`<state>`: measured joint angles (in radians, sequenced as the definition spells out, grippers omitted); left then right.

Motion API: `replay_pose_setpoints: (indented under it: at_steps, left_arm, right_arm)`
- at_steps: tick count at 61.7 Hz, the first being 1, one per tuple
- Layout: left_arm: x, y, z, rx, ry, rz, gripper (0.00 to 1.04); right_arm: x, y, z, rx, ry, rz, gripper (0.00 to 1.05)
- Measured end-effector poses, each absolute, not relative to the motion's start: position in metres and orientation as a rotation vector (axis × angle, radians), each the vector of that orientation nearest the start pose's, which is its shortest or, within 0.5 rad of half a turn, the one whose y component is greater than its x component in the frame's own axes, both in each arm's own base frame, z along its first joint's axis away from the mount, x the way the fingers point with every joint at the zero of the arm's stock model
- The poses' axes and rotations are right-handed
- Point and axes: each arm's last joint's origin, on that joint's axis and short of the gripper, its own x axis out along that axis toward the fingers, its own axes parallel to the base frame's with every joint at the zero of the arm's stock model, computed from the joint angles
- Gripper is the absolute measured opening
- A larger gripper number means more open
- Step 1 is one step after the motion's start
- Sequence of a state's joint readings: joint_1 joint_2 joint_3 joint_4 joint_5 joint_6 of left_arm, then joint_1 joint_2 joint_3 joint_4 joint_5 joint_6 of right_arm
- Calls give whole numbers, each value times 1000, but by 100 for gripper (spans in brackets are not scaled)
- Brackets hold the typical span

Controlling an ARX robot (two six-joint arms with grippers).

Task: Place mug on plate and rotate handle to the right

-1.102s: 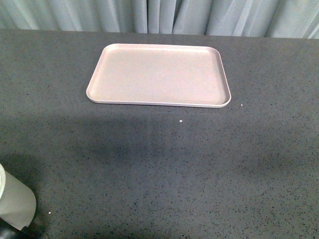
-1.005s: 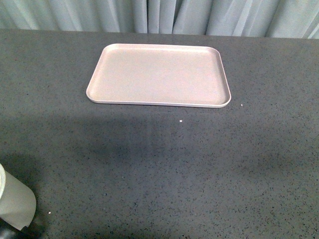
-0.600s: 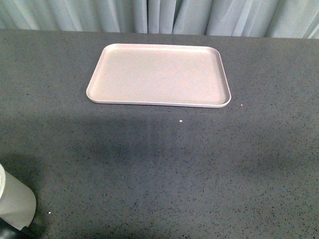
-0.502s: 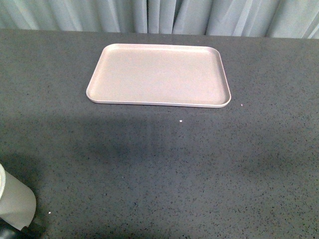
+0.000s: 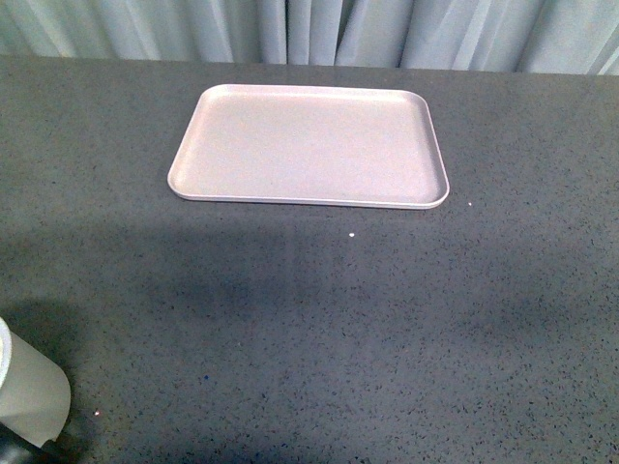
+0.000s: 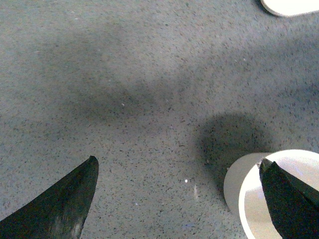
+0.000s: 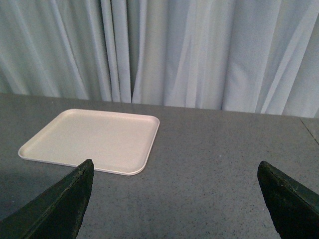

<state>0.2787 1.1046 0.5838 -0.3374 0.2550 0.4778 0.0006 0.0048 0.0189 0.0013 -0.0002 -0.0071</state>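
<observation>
Step in hand: reach for mug [image 5: 29, 391], not yet gripped. Mug sits at lower left corner of front frame, well apart from plate [image 5: 309, 145] at upper centre. Left gripper [image 6: 178, 160] spread wide, one fingertip overlapping mug rim in wrist view, nothing pinched. Right gripper [image 7: 174, 163] spread too, empty, facing plate. Next move calls for: centre left jaws around mug, close, lift, carry to plate. Hidden: handle not seen in any view; mug cut off by frame edge, print unseen
</observation>
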Motion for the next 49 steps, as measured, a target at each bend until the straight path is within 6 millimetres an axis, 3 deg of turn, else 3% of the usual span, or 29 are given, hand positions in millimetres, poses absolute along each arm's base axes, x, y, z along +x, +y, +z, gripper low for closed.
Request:
replay_pose_setpoints:
  at_steps: [19,49]
  left_arm:
    - [213,52,186,319,928,-349,95]
    - [229,46,152,402,1091,-507,95]
  right_arm:
    - [97,0,170,-7,-15,1,96]
    - [97,0,170,-7,-15,1,96]
